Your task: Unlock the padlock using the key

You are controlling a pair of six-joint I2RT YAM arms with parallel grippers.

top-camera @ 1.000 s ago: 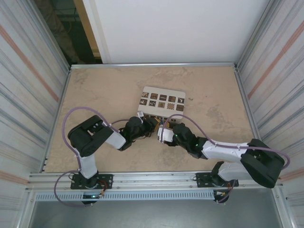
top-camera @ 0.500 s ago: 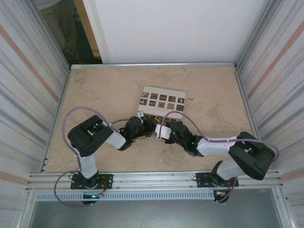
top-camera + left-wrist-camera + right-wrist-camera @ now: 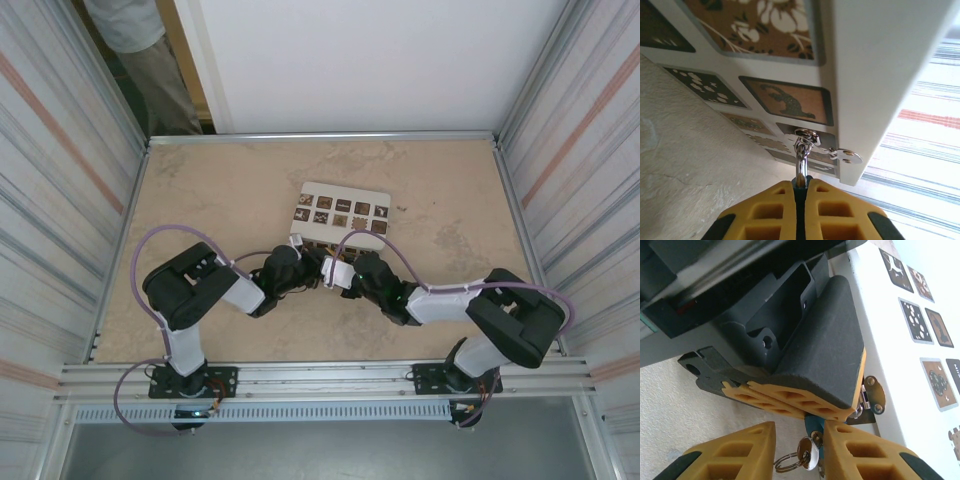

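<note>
Padlock: one, its teal body (image 3: 813,426) hanging at the near edge of the box (image 3: 345,192), with the silver shackle (image 3: 800,162) looped through the hasp (image 3: 873,395).
Key: one (image 3: 809,449), apparently seated in the keyhole, with one key ring (image 3: 786,461) dangling from it.
Left gripper (image 3: 801,187): pressed closed on the padlock at the shackle, steadying it.
Right gripper (image 3: 799,434): fingers spread to either side of the key, holding nothing.
Done: lock braced and key seemingly inserted.
Left: closing on the key, turning it and freeing the shackle; no sign of release yet.
Count: one hasp, one box with two rows of patterned tiles, two grippers, one table (image 3: 220,190).
</note>
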